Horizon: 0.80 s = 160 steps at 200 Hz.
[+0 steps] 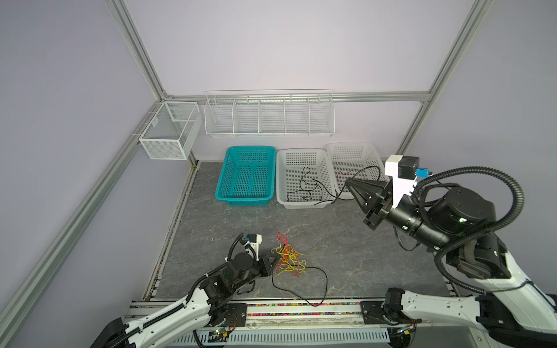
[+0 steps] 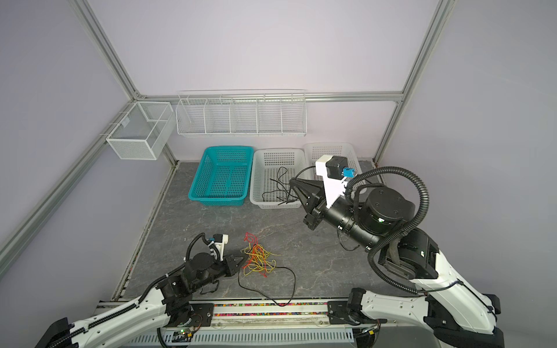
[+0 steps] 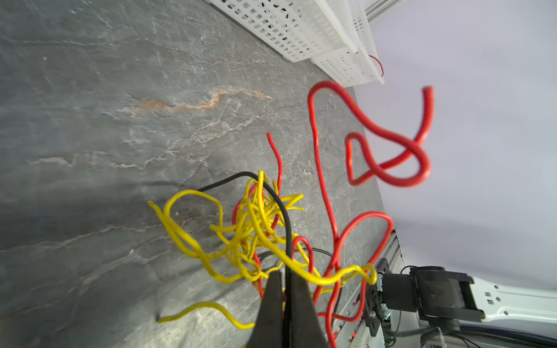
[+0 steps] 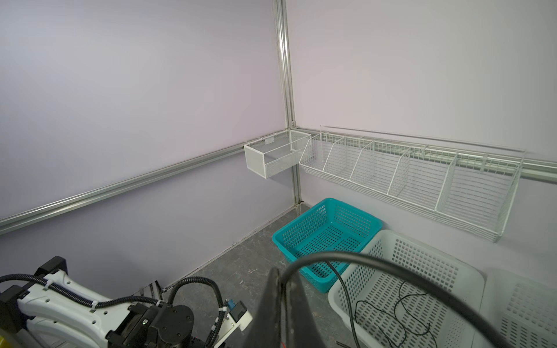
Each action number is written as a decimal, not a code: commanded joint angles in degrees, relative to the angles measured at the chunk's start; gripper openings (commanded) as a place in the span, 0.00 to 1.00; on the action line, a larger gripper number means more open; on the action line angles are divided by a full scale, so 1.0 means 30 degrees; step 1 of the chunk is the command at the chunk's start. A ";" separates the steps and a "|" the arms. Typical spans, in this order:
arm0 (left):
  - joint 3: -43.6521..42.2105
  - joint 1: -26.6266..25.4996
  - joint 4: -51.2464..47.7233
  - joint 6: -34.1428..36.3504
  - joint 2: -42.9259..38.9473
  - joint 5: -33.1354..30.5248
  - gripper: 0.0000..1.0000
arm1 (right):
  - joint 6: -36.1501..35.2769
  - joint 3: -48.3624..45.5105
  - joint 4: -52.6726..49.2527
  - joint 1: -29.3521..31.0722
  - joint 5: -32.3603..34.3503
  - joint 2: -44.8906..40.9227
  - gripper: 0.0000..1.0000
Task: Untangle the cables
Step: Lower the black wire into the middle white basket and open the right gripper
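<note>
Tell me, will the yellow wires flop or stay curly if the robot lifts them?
Probably stay curly: the yellow wires hold stiff loops above the table. They'd likely drag the red wire along, being tangled together. Thin, so probably light.

Red, yellow, black cables (image 1: 287, 259) in tangled heap

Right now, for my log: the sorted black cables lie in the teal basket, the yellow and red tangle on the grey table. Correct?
Both top views show the thin black cables in the middle white perforated plastic basket, not the teal basket; the yellow and red tangle is on the grey marbled table.
</note>
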 commanded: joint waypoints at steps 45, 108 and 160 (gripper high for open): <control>0.3466 -0.0022 -0.4469 0.2458 0.0265 -0.2463 0.00 | 0.0005 0.1257 -0.1612 -0.4613 -0.3228 0.2864 0.06; 0.6111 -0.0003 -0.7519 0.4891 0.1747 -0.3062 0.00 | 0.0550 0.3512 -0.0201 -0.9056 -0.6983 0.8222 0.06; 0.9269 0.0009 -1.0328 0.8390 0.3310 -0.4696 0.00 | 0.1024 0.5487 0.0332 -1.0650 -0.8369 1.3102 0.06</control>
